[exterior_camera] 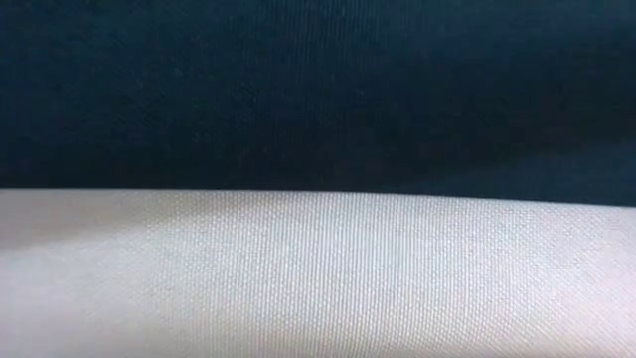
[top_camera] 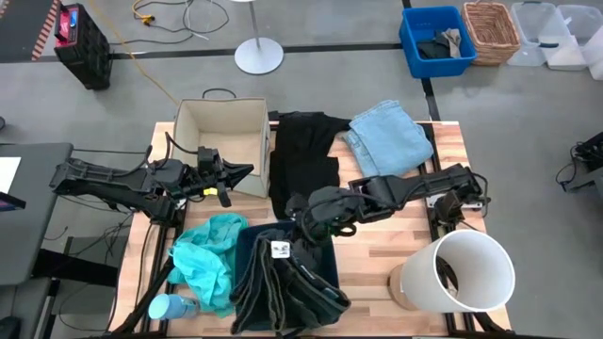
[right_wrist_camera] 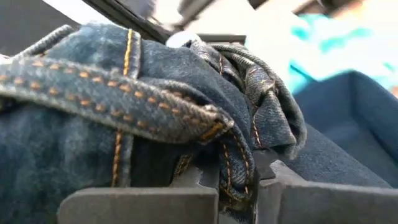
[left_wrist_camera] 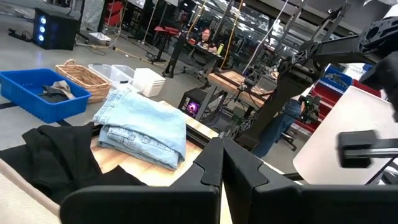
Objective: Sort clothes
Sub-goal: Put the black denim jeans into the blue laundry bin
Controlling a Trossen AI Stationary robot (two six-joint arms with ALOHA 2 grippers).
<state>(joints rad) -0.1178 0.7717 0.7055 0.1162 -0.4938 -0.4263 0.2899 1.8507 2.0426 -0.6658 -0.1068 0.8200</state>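
Note:
The dark charcoal denim garment [top_camera: 283, 282] lies in and over a navy fabric bin [top_camera: 247, 243] at the table's near edge. My right gripper [top_camera: 309, 224] is shut on the garment's far end. The teal garment [top_camera: 207, 259] lies heaped left of the bin. The black garment [top_camera: 303, 155] lies spread at the table's middle far side. The folded light blue denim [top_camera: 391, 137] lies right of the black garment and also shows in the left wrist view [left_wrist_camera: 146, 124]. My left gripper [left_wrist_camera: 222, 163] is shut and empty, held beside the beige box [top_camera: 226, 127]. My right gripper pinches a bunched, orange-stitched seam edge of the dark denim [right_wrist_camera: 239, 174] between its two fingers [right_wrist_camera: 273, 180]. It holds several layers. The arm comes from the table's right side, slanting down. The rest of the garment lies on the navy bin [right_wrist_camera: 348, 106].
A white round bin [top_camera: 462, 273] stands upright at the near right corner. A light blue bottle [top_camera: 170, 306] lies near the teal garment. Off the table, far right, stand a blue crate with dark rags [top_camera: 438, 38] and a wicker basket [top_camera: 492, 30]. Cloth fills the low view.

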